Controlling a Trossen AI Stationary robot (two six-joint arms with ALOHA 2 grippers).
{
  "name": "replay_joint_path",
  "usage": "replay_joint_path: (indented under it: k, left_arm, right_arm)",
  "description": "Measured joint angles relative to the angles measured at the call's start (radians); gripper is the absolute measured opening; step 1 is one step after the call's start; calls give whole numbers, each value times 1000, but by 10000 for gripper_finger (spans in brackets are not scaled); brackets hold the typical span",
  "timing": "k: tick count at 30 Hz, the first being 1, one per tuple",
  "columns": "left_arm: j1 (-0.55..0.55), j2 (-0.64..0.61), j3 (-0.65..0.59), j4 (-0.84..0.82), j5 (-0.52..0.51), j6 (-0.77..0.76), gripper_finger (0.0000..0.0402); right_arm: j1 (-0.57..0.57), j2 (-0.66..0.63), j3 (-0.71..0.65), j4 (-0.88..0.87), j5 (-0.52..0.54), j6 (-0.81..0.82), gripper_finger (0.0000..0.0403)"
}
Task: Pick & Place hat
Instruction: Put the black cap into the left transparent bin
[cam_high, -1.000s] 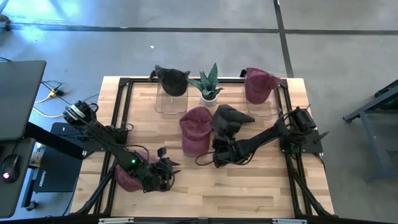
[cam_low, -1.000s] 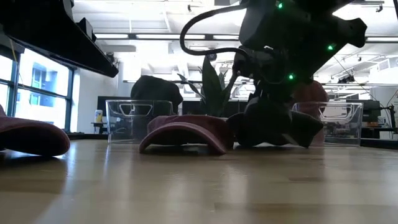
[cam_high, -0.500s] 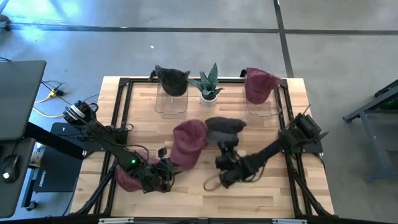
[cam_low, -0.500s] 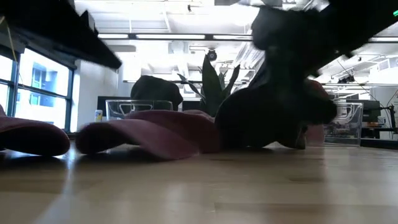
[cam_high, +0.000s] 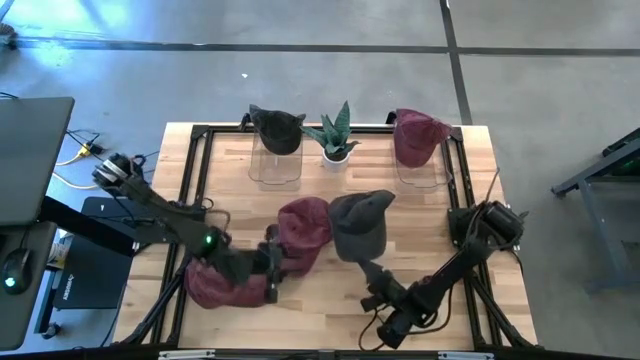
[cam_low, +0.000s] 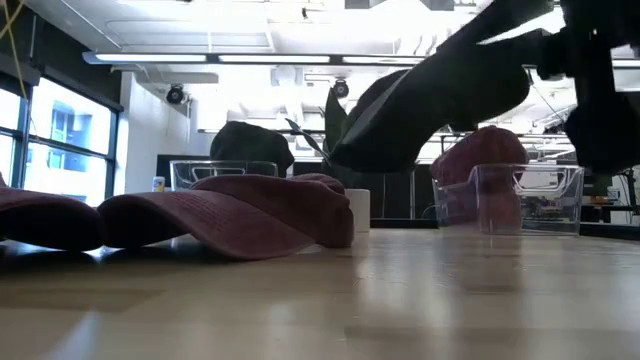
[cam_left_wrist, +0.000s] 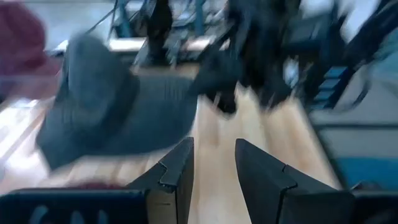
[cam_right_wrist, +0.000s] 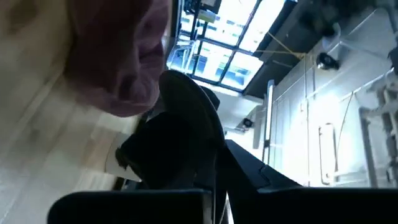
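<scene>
A dark grey hat (cam_high: 360, 222) is held up off the table's middle by my right gripper (cam_high: 373, 272). The low view shows it in the air (cam_low: 430, 95). A maroon hat (cam_high: 305, 232) lies flat on the table beside it (cam_low: 240, 210). A second maroon hat (cam_high: 213, 287) lies near the left front corner, partly under my left arm. My left gripper (cam_left_wrist: 214, 177) is open and empty. It is next to the first maroon hat's left side (cam_high: 270, 255). My right gripper is shut on the dark grey hat's near edge (cam_high: 367, 256), coming from the table's near side and slanting up. The hat (cam_right_wrist: 183, 124) is lifted clear of the table and tilted. The hat itself hides how the fingers lie on it.
At the far edge a black hat (cam_high: 276, 126) sits on a clear container and a maroon hat (cam_high: 417, 136) on another, with a small potted plant (cam_high: 336, 138) between them. The table's near right part is bare wood (cam_high: 320, 315).
My right gripper has drawn toward the table's near edge and gone up, taking the dark grey hat from the table into the air, tilted. The middle maroon hat has slid toward the left and near side. My left gripper has shifted a little toward that hat.
</scene>
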Motion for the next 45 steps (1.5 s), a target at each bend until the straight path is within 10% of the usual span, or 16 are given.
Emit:
replay_joint_path:
  k: [13, 19, 32, 45]
  left_arm:
    - [498, 59, 1, 197, 878, 87, 113]
    - [632, 157, 13, 337, 976, 102, 136]
    - [761, 413, 132, 312, 1178, -8, 320]
    - [718, 530, 285, 321, 1663, 86, 302]
  right_arm:
    - [5, 103, -1, 96, -2, -204, 7]
    - [5, 103, -1, 185, -54, -254, 7]
    - [5, 105, 60, 194, -61, -281, 7]
    - [6, 105, 71, 187, -54, -279, 8]
